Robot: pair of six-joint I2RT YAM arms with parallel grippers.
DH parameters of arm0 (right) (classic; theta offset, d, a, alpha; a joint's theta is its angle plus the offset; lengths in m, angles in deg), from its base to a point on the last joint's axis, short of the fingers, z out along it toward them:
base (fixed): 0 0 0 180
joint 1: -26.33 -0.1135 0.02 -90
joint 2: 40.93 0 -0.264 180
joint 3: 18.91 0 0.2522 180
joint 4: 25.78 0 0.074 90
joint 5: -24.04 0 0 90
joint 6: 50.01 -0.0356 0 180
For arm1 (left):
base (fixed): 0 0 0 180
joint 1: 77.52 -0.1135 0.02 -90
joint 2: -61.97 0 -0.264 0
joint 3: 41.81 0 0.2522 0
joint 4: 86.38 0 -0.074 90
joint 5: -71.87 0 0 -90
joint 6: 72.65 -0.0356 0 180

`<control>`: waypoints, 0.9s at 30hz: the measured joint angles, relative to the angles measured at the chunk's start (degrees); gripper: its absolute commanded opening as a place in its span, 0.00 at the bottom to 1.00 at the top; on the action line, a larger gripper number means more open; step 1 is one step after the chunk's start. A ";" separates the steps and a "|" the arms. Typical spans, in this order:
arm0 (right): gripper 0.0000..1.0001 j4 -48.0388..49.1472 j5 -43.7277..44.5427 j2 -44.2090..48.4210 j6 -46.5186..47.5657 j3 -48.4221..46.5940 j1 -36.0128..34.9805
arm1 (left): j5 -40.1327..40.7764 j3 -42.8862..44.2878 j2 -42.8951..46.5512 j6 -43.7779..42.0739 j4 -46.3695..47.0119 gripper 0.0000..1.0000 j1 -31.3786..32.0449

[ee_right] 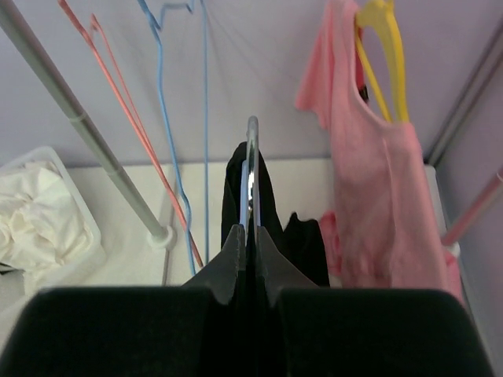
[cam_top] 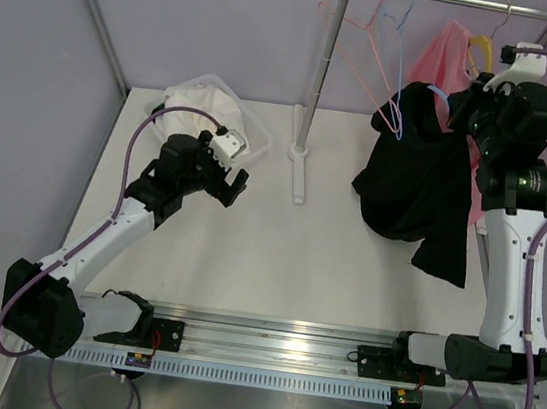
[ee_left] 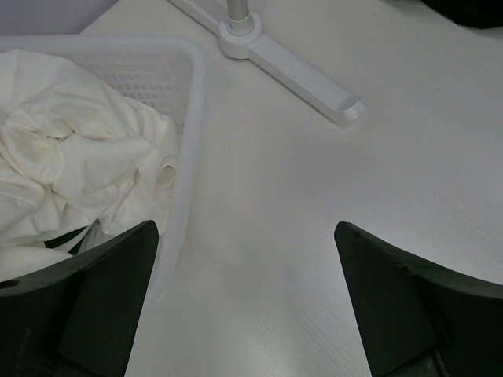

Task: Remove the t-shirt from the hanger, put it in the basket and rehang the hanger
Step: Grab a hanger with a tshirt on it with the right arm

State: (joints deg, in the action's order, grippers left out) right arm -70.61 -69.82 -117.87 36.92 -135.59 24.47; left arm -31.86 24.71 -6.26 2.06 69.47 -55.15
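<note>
A black t-shirt (cam_top: 412, 187) hangs on a light blue wire hanger (cam_top: 436, 91), held well below the rail at the right. My right gripper (cam_top: 464, 111) is shut on the hanger's wire. In the right wrist view the wire (ee_right: 251, 157) rises from between the closed fingers (ee_right: 251, 232), with black cloth (ee_right: 302, 243) draped behind them. My left gripper (cam_top: 237, 175) is open and empty over the table, next to the basket. In the left wrist view its fingers (ee_left: 244, 228) are spread wide above bare table.
A white basket (cam_top: 254, 139) holding white cloth (ee_left: 71, 149) stands at the back left. The rack's pole (cam_top: 321, 70) and foot (ee_left: 291, 71) stand mid-table. Empty pink and blue hangers (cam_top: 391, 39) and a pink shirt (ee_right: 369, 188) on a yellow hanger (ee_right: 377, 31) hang from the rail.
</note>
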 measured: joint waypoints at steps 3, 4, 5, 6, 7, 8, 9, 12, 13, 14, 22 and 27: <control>0.00 -3.78 3.37 4.04 -0.02 3.23 0.00 | -0.02 -0.94 2.03 0.00 0.59 0.99 0.00; 0.00 -4.76 4.15 5.79 -0.17 4.66 0.00 | -0.02 -1.27 2.67 0.00 1.07 0.99 0.00; 0.00 -5.81 4.85 7.45 -0.37 5.79 0.02 | -0.11 -1.60 3.30 0.00 1.44 0.99 0.00; 0.00 -7.34 4.98 9.44 -0.57 7.10 0.04 | -0.24 -1.99 3.89 -0.02 1.62 0.99 0.00; 0.00 -9.07 5.20 11.37 -0.87 7.98 0.04 | -0.44 -2.43 4.50 -0.02 1.99 0.99 0.00; 0.00 -10.86 5.27 13.09 -1.14 8.48 0.04 | -0.66 -2.78 4.98 -0.02 2.21 0.99 0.00; 0.00 -12.52 5.25 14.99 -1.49 8.74 0.04 | -0.90 -3.02 5.40 -0.02 2.38 0.99 0.00; 0.00 -16.90 5.27 20.57 -2.34 8.90 0.04 | -1.55 -3.10 6.23 -0.04 2.60 0.99 0.04; 0.00 -18.03 5.25 22.53 -2.56 8.90 0.04 | -1.75 -3.15 6.54 -0.07 2.64 0.99 0.04; 0.00 -19.06 5.11 24.30 -2.75 8.90 0.04 | -1.95 -3.30 6.93 -0.15 2.78 0.99 0.04; 0.00 -22.51 -3.65 31.52 -3.93 8.04 0.07 | -2.91 -5.40 11.08 -0.85 3.98 0.99 0.07; 0.00 -23.10 -9.81 29.94 -4.02 8.13 0.07 | -5.33 -6.73 12.72 -1.29 4.46 0.99 0.09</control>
State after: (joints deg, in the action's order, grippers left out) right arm -93.71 -79.63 -87.93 32.90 -127.46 24.53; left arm -37.20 17.98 6.46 0.77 73.93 -55.07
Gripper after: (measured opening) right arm 0.033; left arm 0.987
